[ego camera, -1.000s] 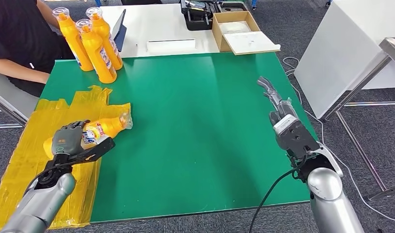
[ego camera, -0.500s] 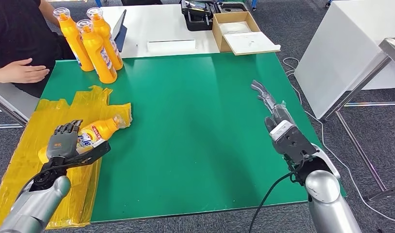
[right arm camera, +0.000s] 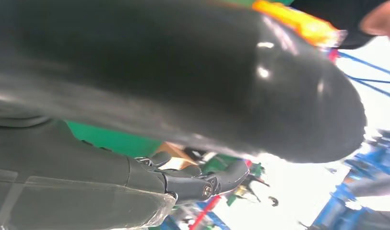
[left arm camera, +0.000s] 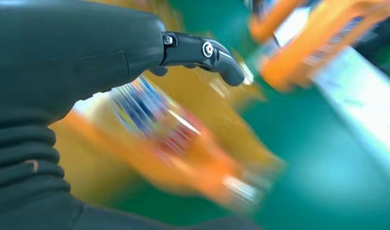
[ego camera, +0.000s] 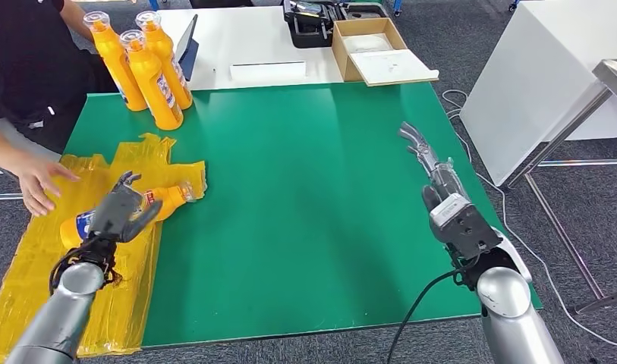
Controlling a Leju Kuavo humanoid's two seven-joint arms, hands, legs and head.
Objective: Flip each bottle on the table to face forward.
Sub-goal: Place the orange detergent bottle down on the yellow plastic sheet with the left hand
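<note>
The left hand point(ego camera: 120, 214) is rising above the lying bottle point(ego camera: 162, 201), its fingers spread over it, not gripping it; the bottle lies on the yellow plastic sheet point(ego camera: 32, 258) near the desk's point(ego camera: 305, 189) left edge, cap toward the desk's middle. Three upright bottles point(ego camera: 142, 68) stand at the far left corner. The right hand point(ego camera: 434, 171) hovers near the right edge, fingers extended and holding nothing, while a person's hand point(ego camera: 38, 180) reaches in over the sheet's edge

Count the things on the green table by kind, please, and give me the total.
Upright bottles: 3
Lying bottle: 1, under the left hand
Yellow bags: 1
Total: 5
</note>
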